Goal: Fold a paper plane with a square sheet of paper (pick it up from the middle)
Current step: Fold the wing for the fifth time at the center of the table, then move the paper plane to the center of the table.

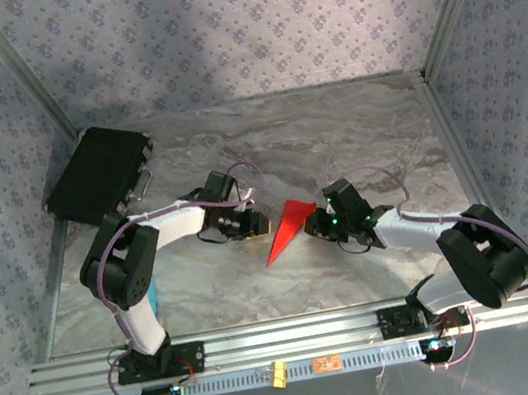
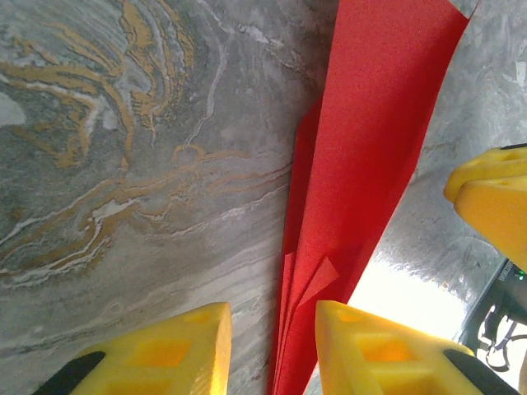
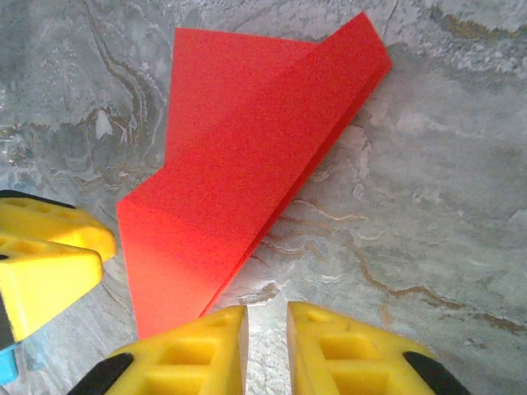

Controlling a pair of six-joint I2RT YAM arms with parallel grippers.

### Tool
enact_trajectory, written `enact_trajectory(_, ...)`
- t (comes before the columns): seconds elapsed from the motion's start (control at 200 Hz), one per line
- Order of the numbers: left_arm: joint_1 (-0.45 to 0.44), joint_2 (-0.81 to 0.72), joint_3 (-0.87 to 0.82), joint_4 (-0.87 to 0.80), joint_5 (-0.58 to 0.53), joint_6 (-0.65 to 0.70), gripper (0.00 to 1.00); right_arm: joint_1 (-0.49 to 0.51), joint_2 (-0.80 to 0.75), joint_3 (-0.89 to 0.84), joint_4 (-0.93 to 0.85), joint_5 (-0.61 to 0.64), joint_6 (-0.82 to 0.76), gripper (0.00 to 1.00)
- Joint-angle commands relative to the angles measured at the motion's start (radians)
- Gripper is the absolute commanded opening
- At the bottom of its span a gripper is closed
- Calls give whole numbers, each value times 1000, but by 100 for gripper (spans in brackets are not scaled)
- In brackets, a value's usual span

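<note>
Two grippers sit close on either side of the red paper (image 1: 287, 227) in the top view. It lies flat in the middle of the table (image 1: 354, 132), folded into a long thin pointed shape with its tip toward the near left. The left gripper (image 1: 259, 225) is just beside its left edge. The right gripper (image 1: 316, 230) is just beside its right edge.

From the left wrist, the two yellow fingers (image 2: 165, 354) stand apart. The narrow end of the paper (image 2: 370, 164) runs into the gap between them. The left gripper (image 2: 273, 354) is open a little way and does not squeeze the paper. I count three or so thin layers there.

From the right wrist, the right gripper (image 3: 268, 337) is almost closed, with only a thin gap and nothing in it. The paper (image 3: 239, 164) lies just in front and to the left, with its folded flaps lifting a bit.

I think this paper is very light, thin and floppy. It will slide on the smooth table and crumple if it is pinched hard. The best place to hold it looks like the thick folded edge near the middle, where the layers stack and it is stiffest. The loose thin flap would bend.
</note>
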Motion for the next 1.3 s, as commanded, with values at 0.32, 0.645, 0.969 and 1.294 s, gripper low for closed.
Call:
enact_trajectory(0.32, -33, 70, 57, -19, 23, 10, 31, 23, 30, 29, 3, 26, 17, 21)
enact_trajectory(0.645, -59, 81, 59, -4, 40, 6, 31, 36, 67, 41, 15, 13, 19, 21)
enact_trajectory(0.969, -74, 82, 56, -1, 43, 1, 34, 44, 107, 57, 3, 13, 22, 21)
enact_trajectory(1.294, -79, 91, 53, -17, 50, 15, 36, 51, 132, 64, 25, -4, 23, 21)
